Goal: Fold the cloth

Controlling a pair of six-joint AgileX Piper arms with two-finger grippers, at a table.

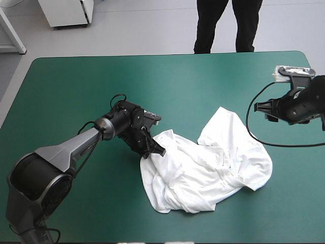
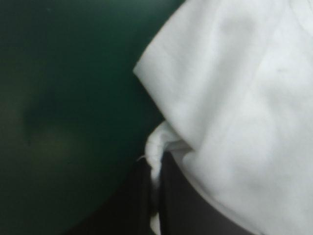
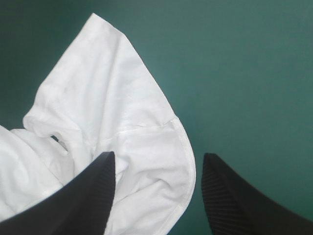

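Observation:
The white T-shirt (image 1: 205,162) lies crumpled on the teal-green cover, right of the table's middle. My left gripper (image 1: 154,148) is low at the shirt's left edge, shut on the T-shirt: in the left wrist view a bunched white fold (image 2: 157,147) is pinched between the two black fingers (image 2: 183,200), and more cloth drapes over one of them. My right gripper (image 3: 159,161) is raised near the table's right edge, beyond the shirt's right side, open. In the right wrist view its fingers (image 3: 98,186) stand apart above a shirt corner (image 3: 117,112).
Bare teal-green cover (image 1: 76,91) spreads to the left and far side of the shirt. The table's right edge (image 1: 317,71) is close to my right arm.

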